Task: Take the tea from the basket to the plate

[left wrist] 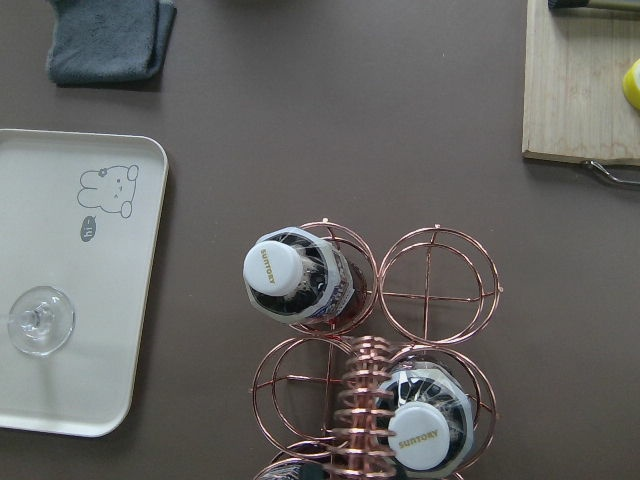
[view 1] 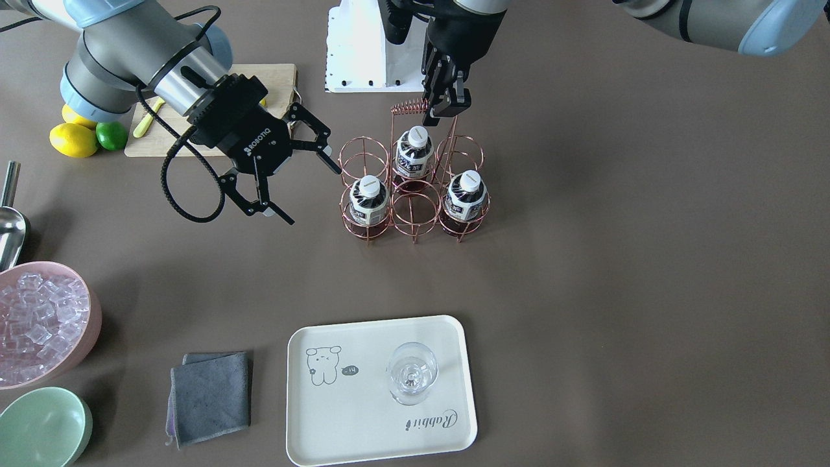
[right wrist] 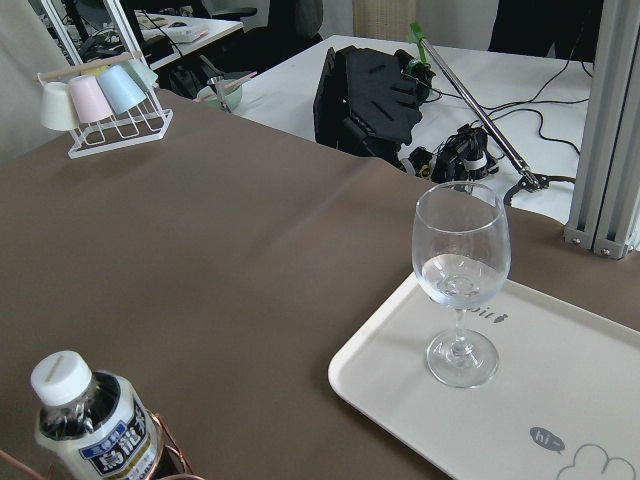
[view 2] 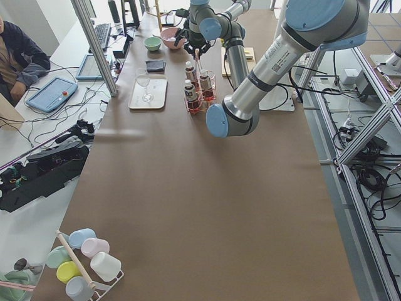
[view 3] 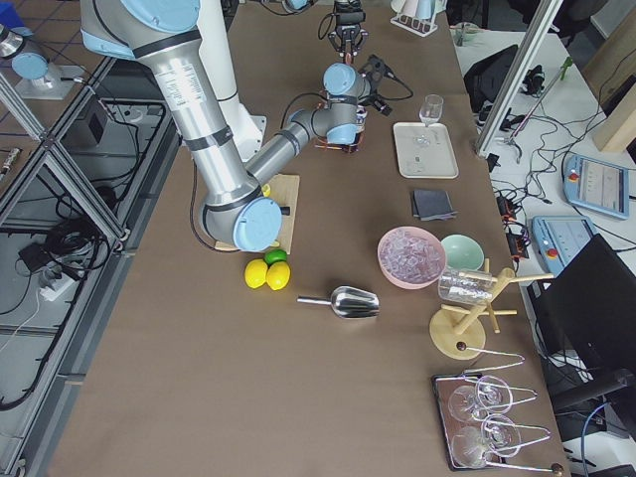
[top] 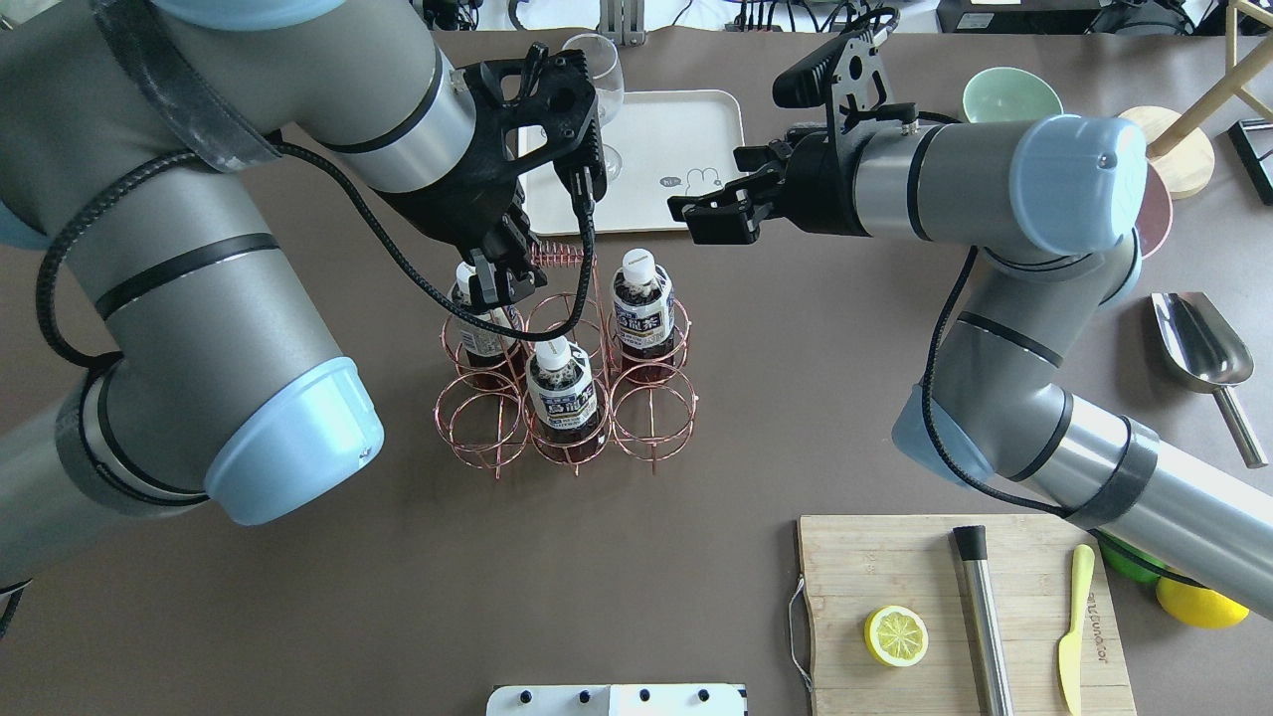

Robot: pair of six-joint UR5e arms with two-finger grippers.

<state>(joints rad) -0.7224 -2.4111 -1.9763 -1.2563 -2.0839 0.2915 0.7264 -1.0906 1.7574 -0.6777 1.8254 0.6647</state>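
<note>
Tea (view 1: 368, 200) upright in basket (view 1: 415, 193) ring, the bottle nearest right pincer (view 1: 314, 196), which hangs spread just beside it. Left pincer (view 1: 447, 115) pressed together at coil handle (view 1: 410, 107), seemingly pinching it. Best: grip below cap, lift straight up clear of ring, mind glass (view 1: 412, 373) on plate (view 1: 363, 421).

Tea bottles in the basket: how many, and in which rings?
3, all in the basket. Centre bottle: middle ring, robot-side row. Right bottle and left bottle (robot's sides): end rings, operator-side row. Other three rings empty; none hidden.
</note>
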